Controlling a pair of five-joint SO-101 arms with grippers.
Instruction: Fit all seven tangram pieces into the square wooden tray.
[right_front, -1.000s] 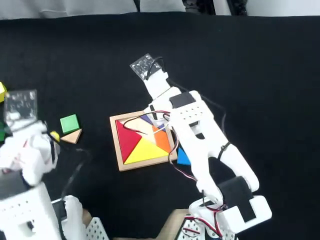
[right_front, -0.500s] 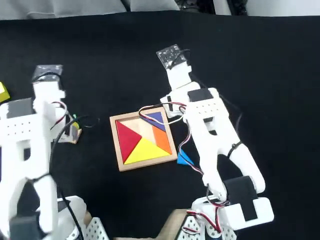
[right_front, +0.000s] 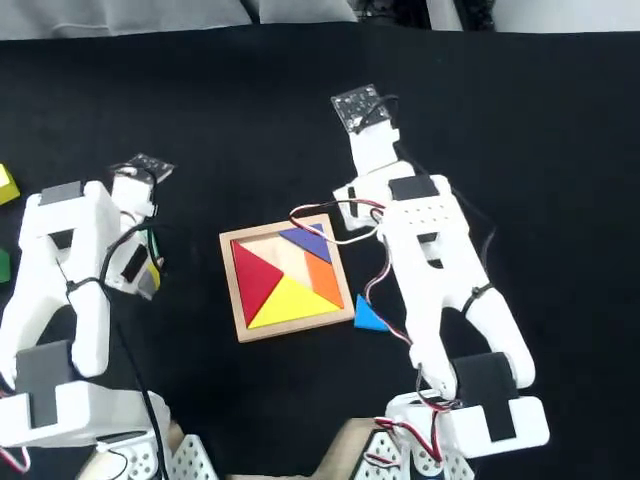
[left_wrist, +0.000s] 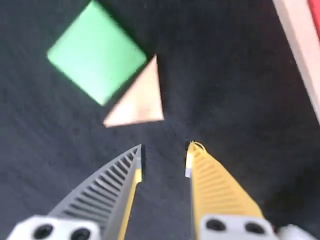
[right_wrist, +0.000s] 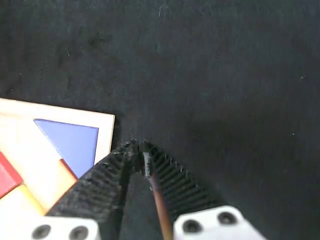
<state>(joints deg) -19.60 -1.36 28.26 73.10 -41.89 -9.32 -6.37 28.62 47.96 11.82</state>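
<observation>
My right jaws (right_wrist: 138, 147) have come off the tray (right_front: 229, 275). Now they sit shut, holding nothing, just past its far corner. In the tray lie a red piece (right_front: 252, 278), a yellow piece (right_front: 290, 298), an orange piece (right_front: 325, 275) and a purple piece (right_front: 308, 240). My left jaws (left_wrist: 162, 152) have come down lower. They hang open and empty, right by the tan triangle (left_wrist: 140, 97), which touches the green square (left_wrist: 97, 52) on the black surface (right_front: 520, 150). The blue triangle (right_front: 370, 316) waits just beside the tray. I think three pieces are still to go in, and the tan one is next.
</observation>
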